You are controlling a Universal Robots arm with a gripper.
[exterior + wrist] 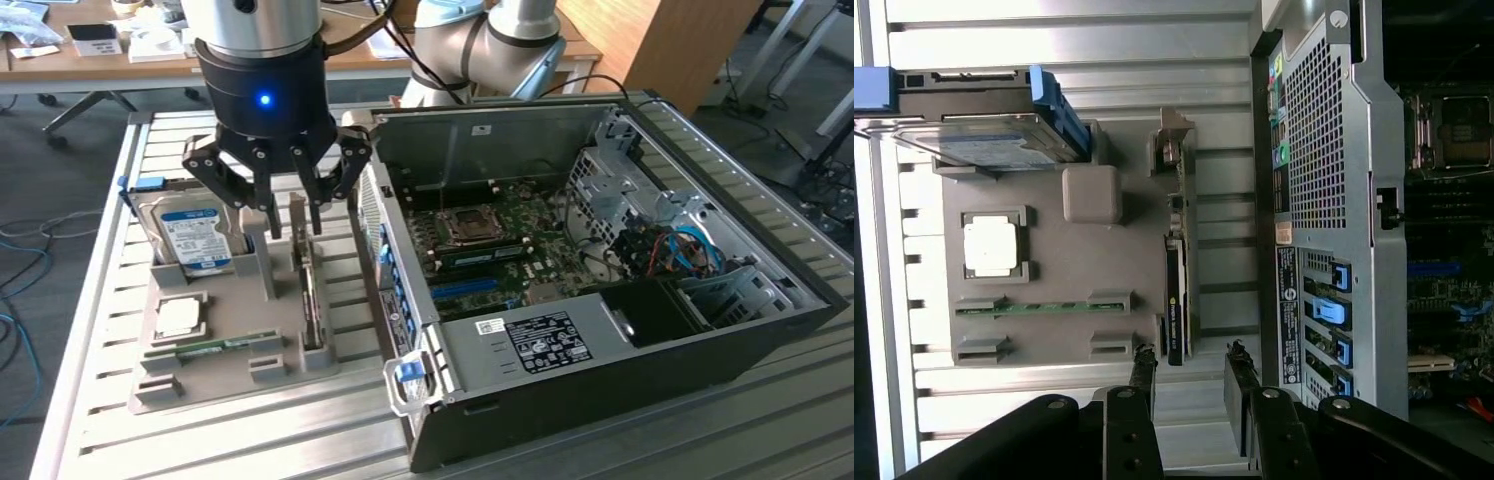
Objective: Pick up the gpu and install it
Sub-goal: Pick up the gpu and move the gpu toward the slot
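Observation:
The gpu (310,290) (1176,290) stands on its edge in a slot of the grey tray (254,330), along the tray side nearest the computer case. It is a thin dark card, and its silver bracket end points toward the far side of the table. My gripper (296,208) (1191,375) hangs above the gpu, fingers pointing down. Its jaws are open with nothing between them. In the wrist view the two black fingertips (1144,368) flank the line of the card without touching it.
The tray also holds a blue-labelled hard drive (191,235), a processor chip (178,317) and a RAM stick (214,347). The open computer case (747,330) lies on the exterior view's right, motherboard (494,240) facing up. Everything rests on a slatted metal table (200,440).

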